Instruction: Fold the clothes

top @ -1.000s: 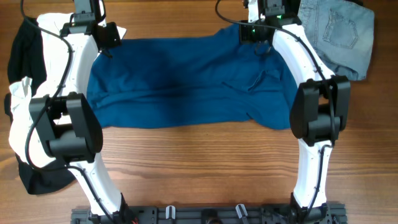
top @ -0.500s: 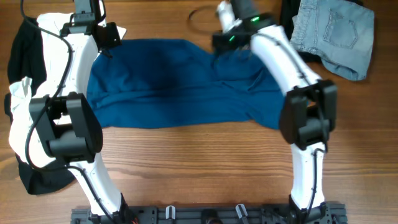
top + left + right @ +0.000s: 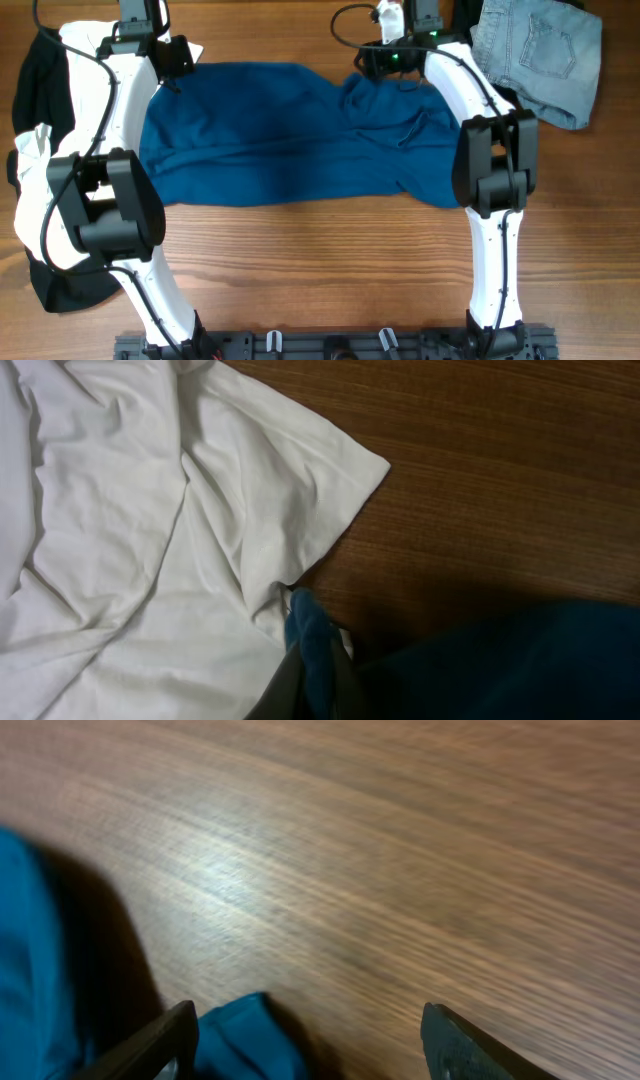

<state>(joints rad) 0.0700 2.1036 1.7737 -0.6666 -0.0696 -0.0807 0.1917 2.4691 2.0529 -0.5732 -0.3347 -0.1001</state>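
A blue garment [image 3: 290, 130] lies spread across the middle of the table, with a rumpled fold at its far right. My left gripper [image 3: 176, 78] is at its far left corner, shut on a pinch of blue cloth [image 3: 308, 650]. My right gripper [image 3: 383, 62] hovers over the garment's far edge, right of centre. In the right wrist view its fingers [image 3: 150, 1048] stand wide apart. A blue fold [image 3: 235, 1038] lies loose between them beside the left finger, and nothing is gripped.
A white shirt [image 3: 130, 540] lies bunched just left of the left gripper. A black garment [image 3: 40, 85] lies at the far left. Folded grey jeans [image 3: 545, 55] sit at the back right. Bare wood [image 3: 320, 260] runs along the near side.
My right gripper has opened and let go of the blue garment's far right corner, swinging left along the far edge. The released cloth now lies rumpled. The left gripper has not moved.
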